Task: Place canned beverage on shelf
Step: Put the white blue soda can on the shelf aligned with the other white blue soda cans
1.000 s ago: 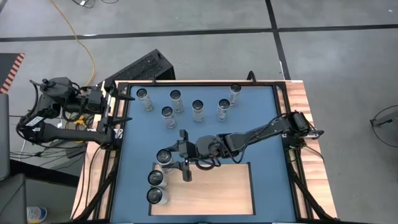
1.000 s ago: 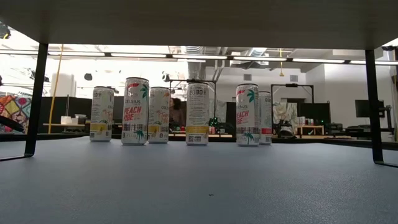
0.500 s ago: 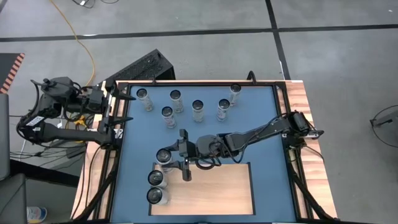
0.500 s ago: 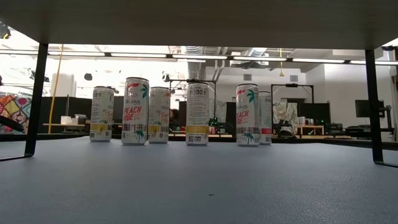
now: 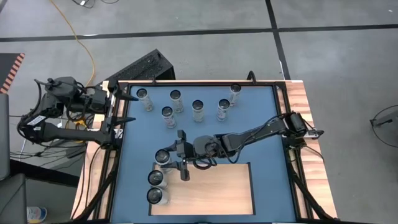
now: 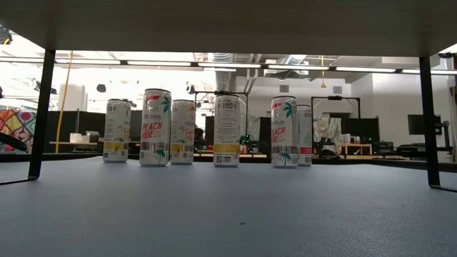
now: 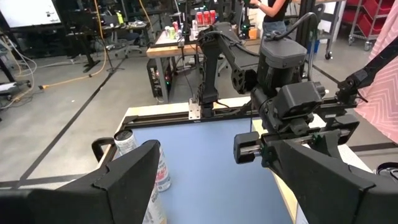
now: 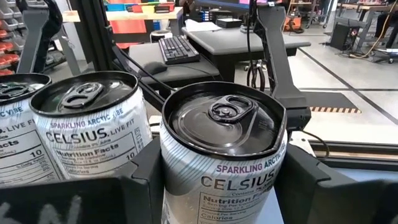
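My right gripper (image 5: pixel 169 155) reaches in from the table's right and is shut on a white Celsius can (image 5: pixel 163 155) at the far left corner of the pale wood shelf (image 5: pixel 211 190). Two more cans (image 5: pixel 155 179) (image 5: pixel 155 196) stand upright on the shelf's left end, right next to it; the right wrist view shows the held can (image 8: pixel 224 137) beside them (image 8: pixel 93 130). My left gripper (image 5: pixel 126 106) waits open at the table's left edge and holds nothing (image 7: pixel 217 186). My right gripper pinches the can's upper side wall (image 8: pixel 180 186), just below the rim, between its two fingers, one on each side. The fingers come level from the table's right. The can stands upright with its tab up; whether its base rests on the shelf is hidden.
Several more cans (image 5: pixel 198 111) stand upright on the blue table top (image 5: pixel 261 124) toward its far edge; the low view shows them in a row (image 6: pixel 226 128) beyond the shelf's dark legs (image 6: pixel 41 114). The shelf's middle and right part is bare wood.
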You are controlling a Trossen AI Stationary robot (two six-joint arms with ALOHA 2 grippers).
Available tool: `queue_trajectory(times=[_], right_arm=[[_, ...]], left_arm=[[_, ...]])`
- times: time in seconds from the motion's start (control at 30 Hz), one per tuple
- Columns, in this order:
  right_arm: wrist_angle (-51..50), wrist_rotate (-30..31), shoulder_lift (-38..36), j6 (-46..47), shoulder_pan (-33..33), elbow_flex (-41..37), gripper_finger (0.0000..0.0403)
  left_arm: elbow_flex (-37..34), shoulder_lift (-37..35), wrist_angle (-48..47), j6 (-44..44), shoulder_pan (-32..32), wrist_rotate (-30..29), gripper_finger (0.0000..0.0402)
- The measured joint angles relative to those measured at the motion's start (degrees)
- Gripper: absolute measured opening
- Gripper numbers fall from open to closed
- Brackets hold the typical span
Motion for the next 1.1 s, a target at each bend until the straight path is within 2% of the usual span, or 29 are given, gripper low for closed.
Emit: queue_trajectory(times=[0.4,1.1], right_arm=[[-0.1,0.0,0.1,-0.5,0.1,0.0,0.0263],[-0.8,-1.7,0.1,-3.6,1.2,0.0,0.0271]], left_arm=[[0.0,0.0,0.0,0.0,0.0,0.0,0.0318],[0.0,0.0,-0.1,0.0,0.0,0.0,0.0318]])
